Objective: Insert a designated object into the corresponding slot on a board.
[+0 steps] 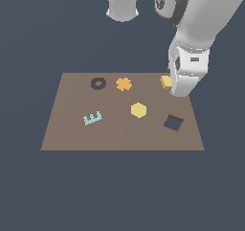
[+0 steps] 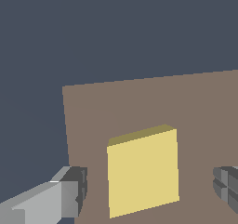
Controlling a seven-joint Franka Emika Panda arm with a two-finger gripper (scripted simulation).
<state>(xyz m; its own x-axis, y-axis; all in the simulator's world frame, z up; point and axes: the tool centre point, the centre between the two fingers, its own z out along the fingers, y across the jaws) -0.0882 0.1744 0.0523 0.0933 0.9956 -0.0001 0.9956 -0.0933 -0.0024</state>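
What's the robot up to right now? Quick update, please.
Gripper open, straddling yellow block, no grip yet. Square hole on board empty. Nothing between them.

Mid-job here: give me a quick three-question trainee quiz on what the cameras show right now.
1. True or false: the yellow block already sits in the square hole.
2. Which piece lies nearest the square hole: (a) hexagon, (b) ring, (c) letter E?
3. In the wrist view, are the gripper's fingers touching the block?

Key: 1 false; 2 a; 3 no, gaps show on both sides, jaws open.
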